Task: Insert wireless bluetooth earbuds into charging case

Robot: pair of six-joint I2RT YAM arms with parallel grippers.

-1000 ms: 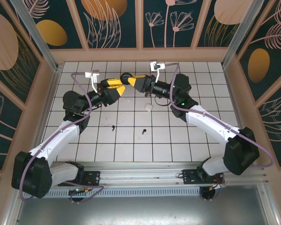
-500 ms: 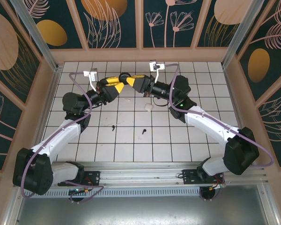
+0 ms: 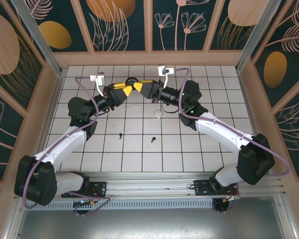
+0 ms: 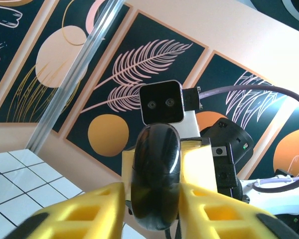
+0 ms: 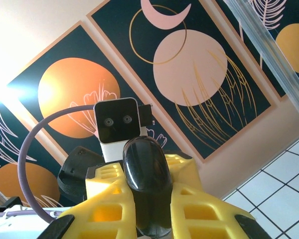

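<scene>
Dark walls (image 3: 122, 25) with leaves and orange circles stand around a white tiled surface (image 3: 189, 149). At its far middle, the right hand squeezes one black case and the left hand (image 4: 154, 191) is closing on it. One tiny earbud (image 3: 120, 135) and the other earbud (image 3: 153, 138) lie on the tiles nearer the front.

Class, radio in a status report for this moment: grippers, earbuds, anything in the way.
Charging case clamped by right gripper, left gripper still closing on it. Both earbuds lying on table. A small white object sits nearby.
</scene>
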